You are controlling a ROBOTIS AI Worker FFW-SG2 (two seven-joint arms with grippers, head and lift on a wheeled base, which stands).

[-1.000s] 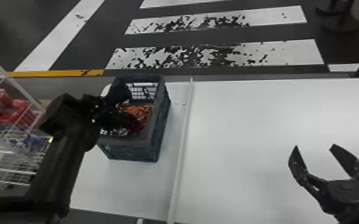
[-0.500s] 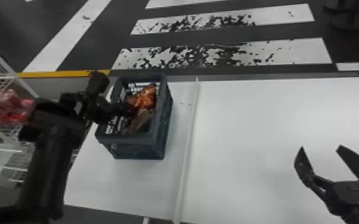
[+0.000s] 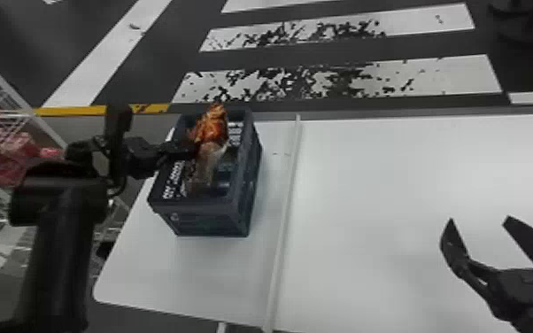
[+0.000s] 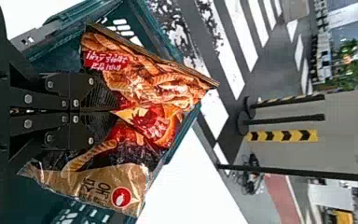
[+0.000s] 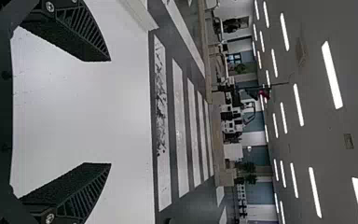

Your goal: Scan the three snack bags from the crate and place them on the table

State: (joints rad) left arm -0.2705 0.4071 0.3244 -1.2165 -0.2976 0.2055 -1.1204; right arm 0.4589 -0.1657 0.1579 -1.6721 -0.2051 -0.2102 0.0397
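**Snack bag pinched in my left gripper, right at the crate!**

And here it is, left of centre in the head view: my black left gripper has its two flat fingers drawn close together on a glossy orange-and-red snack bag with a golden-brown part. What a pinch! The left wrist view gives me the close-up: the wrapper creases around my fingertips, food pictures across the front, a small red round mark on the golden-brown part.

The bag sits tilted at the mouth of the dark blue-green plastic crate, one end up by the far rim, the other angled down toward the near side. How deep that lower end goes, I can't tell. The crate stands on the smooth white table, just to the left of a raised white strip.

Over to the lower right of the frame, and my black right gripper has its fingers spread wide above the white tabletop, well apart from the crate. The right wrist view shows the same broad gap. At the left edge of the frame, red packages rest in a white wire rack.
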